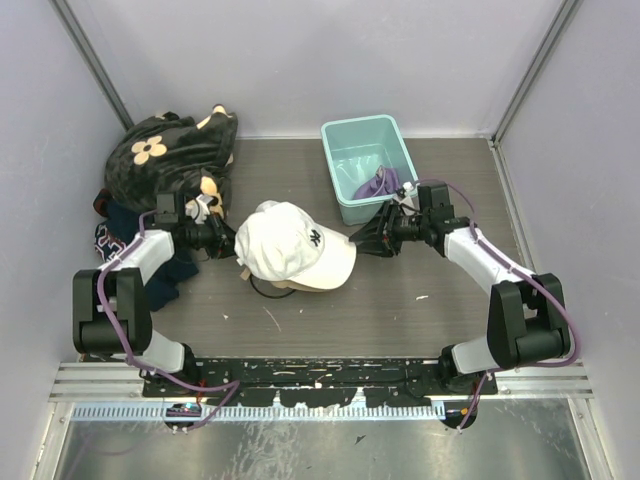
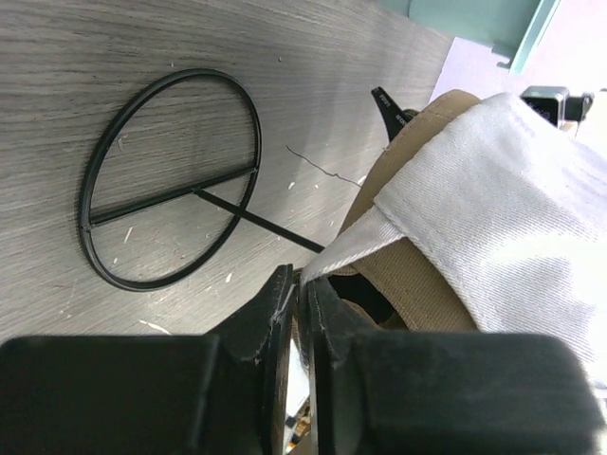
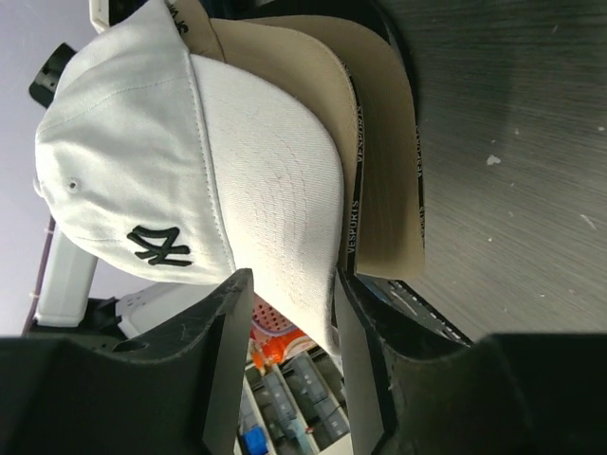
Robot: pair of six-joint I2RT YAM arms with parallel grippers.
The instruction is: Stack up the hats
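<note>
White cap [image 1: 295, 243] atop tan caps [image 1: 303, 287]

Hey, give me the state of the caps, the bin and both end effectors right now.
White cap: top of stack, sitting on tan caps.
Tan caps: under white cap, brims showing.
Purple cap: in teal bin, not stacked.
Teal bin: upright, open-topped.
Left end effector: nearly closed at white cap's back edge; grip unclear.
Right end effector: open, straddling white cap's brim.

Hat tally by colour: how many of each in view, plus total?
white cap: 1, top of stack
tan cap: 2, under the white
purple cap: 1, in the teal bin
Total: 4
</note>
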